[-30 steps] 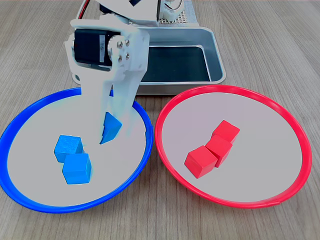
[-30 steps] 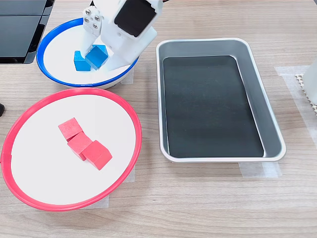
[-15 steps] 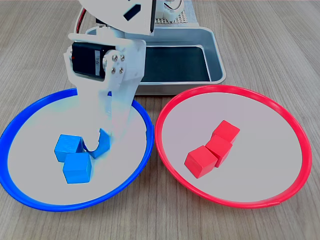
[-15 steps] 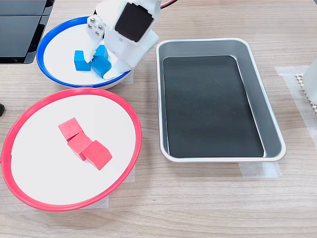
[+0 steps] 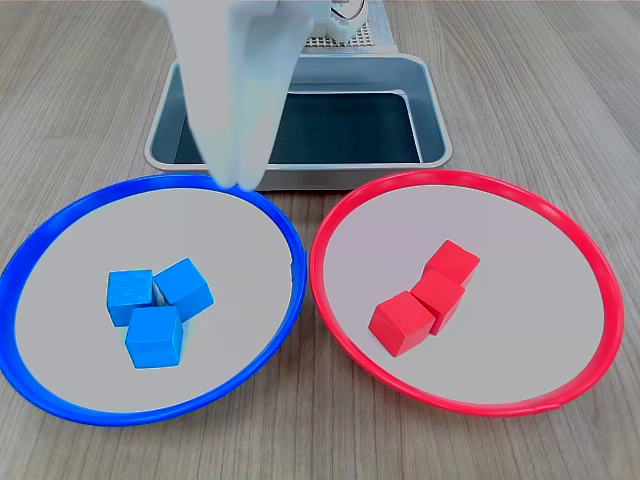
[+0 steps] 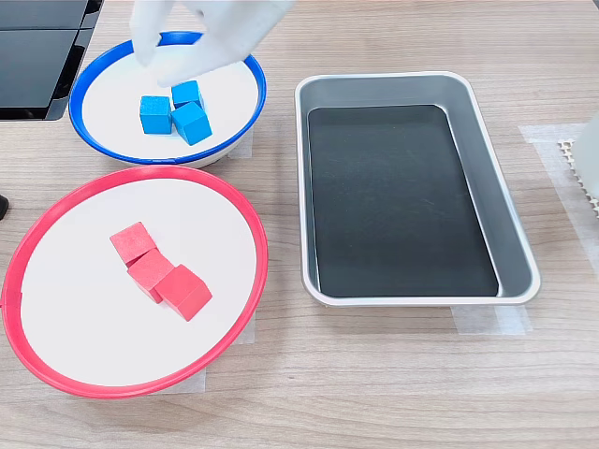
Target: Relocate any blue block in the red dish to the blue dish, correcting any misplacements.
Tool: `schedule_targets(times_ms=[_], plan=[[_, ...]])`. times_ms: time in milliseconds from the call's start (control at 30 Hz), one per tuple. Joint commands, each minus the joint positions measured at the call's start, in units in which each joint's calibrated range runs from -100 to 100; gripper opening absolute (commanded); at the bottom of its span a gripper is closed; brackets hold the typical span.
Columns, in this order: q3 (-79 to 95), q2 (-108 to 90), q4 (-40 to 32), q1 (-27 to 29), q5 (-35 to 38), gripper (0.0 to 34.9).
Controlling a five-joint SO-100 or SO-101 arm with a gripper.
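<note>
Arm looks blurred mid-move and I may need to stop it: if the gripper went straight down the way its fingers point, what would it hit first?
Probably the blue dish, near its far rim in the first exterior view. The gripper is empty and motion-blurred, pointing down above that edge, clear of the three blue blocks. Depth is uncertain.

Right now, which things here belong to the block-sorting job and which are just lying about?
Job:
blue dish, holding all three blue blocks
red dish
gripper, blurred, empty above the blue dish

Lying about:
red blocks in the red dish
metal tray
</note>
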Motion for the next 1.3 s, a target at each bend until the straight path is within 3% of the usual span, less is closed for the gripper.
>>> schedule_targets(times_ms=[0, 133, 233, 333, 533, 733, 1267], plan=[[1.5, -10.9, 0.1, -1.9, 1.0, 0.0], [13.9, -24.7, -2.0, -5.6, 3.1, 0.0], [32.4, -39.9, -8.5, -8.7, 4.3, 0.0], [40.6, -48.8, -8.4, -10.4, 4.5, 0.0], [61.2, -72.8, -4.2, -9.5, 4.6, 0.0], [73.7, -90.7, 5.6, -5.6, 4.0, 0.0], [82.6, -103.7, 16.1, -3.2, 3.7, 0.0]])
